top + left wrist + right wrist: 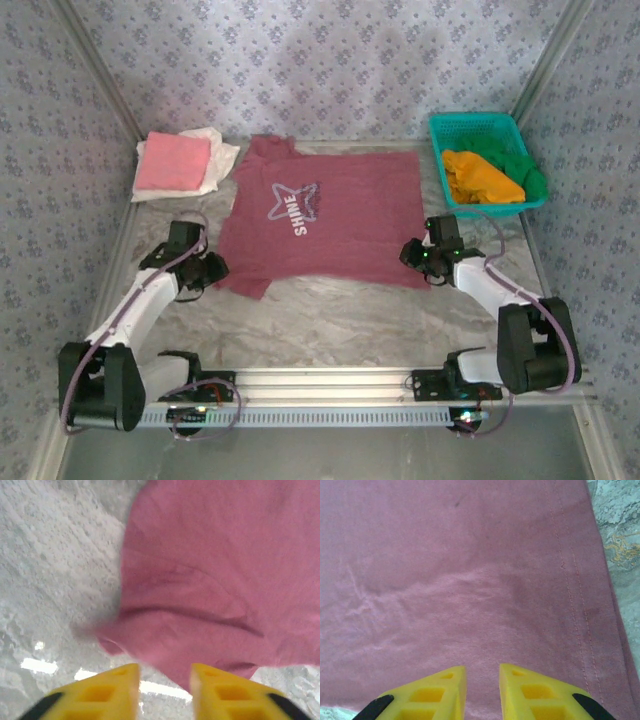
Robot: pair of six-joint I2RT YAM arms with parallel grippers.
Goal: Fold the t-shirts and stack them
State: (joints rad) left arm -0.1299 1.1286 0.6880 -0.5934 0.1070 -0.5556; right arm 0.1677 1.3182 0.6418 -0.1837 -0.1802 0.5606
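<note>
A maroon t-shirt (330, 215) with a white star and "SHINE" print lies spread flat mid-table. My left gripper (213, 268) sits at its near-left sleeve; in the left wrist view the gripper (165, 669) stands open, the blurred sleeve edge (165, 650) just ahead of the tips and table showing in the gap. My right gripper (416, 253) hovers at the shirt's near-right hem; in the right wrist view the gripper (482, 669) is narrowly open over the flat maroon cloth (470, 580). A folded pink t-shirt (172, 163) lies on a cream one (218, 152) at back left.
A teal mesh basket (478, 124) stands at back right with an orange t-shirt (480, 178) and a green one (528, 172) in it. Patterned walls close in the table's sides and back. Bare marbled tabletop (350, 320) runs along the near edge.
</note>
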